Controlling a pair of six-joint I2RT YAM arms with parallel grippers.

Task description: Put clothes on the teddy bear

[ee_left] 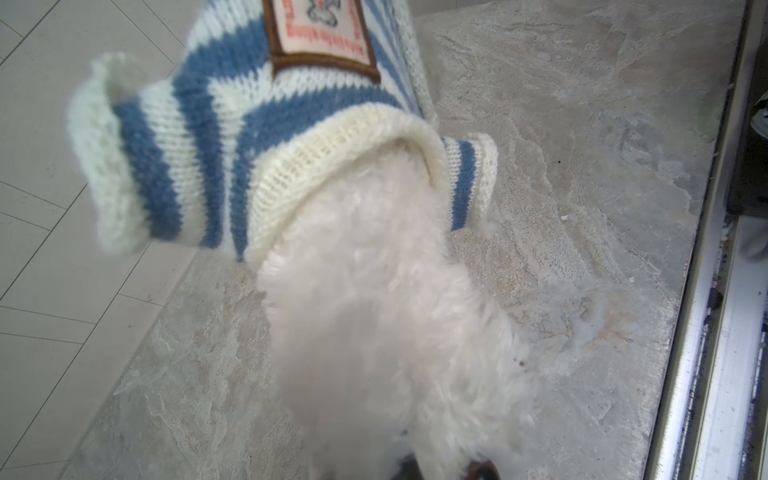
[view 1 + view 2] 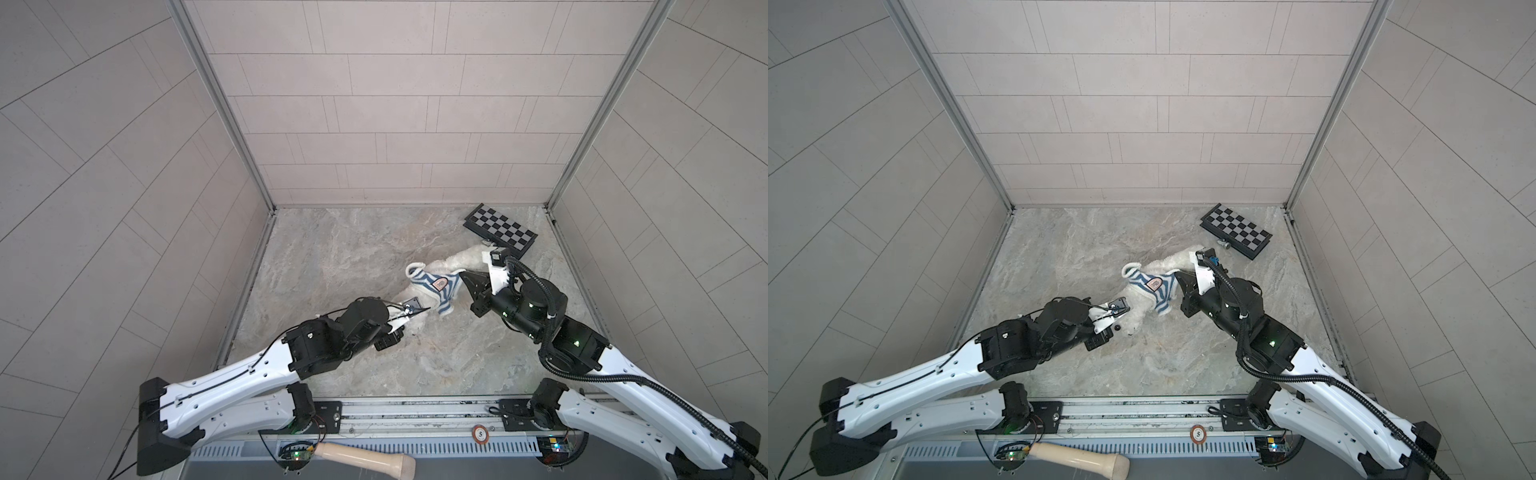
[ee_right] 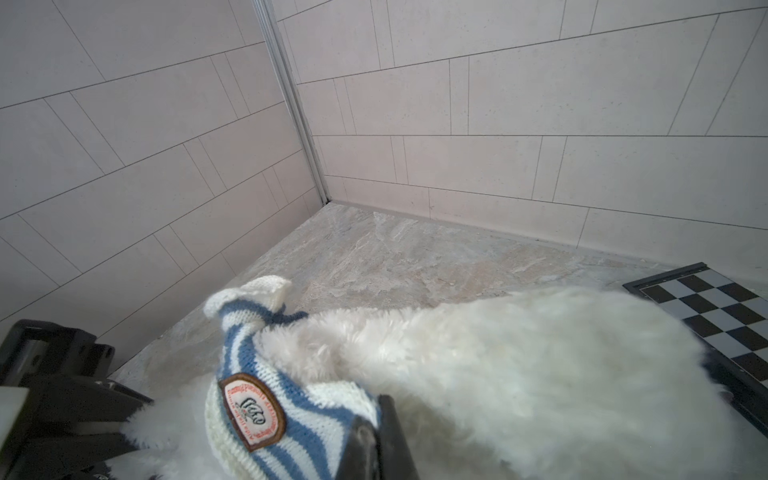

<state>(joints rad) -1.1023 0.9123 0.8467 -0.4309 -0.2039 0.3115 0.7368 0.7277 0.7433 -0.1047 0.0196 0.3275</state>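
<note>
The teddy bear (image 1: 374, 332) feels light, floppy and compressible. My left gripper (image 2: 1121, 309) pinches its head fur, a bulky hold, and my right gripper (image 2: 1178, 275) pinches the striped sweater (image 3: 291, 399) hem.

Teddy bear (image 2: 471, 254): sprawled across my marble table (image 2: 332, 257), striped shirt (image 2: 436, 286) around its middle.
Left gripper (image 2: 415, 313): closed, at the bear's near end.
Right gripper (image 2: 464, 275): pinching the shirt's hem.
Chessboard (image 2: 500, 228): far right corner.
</note>
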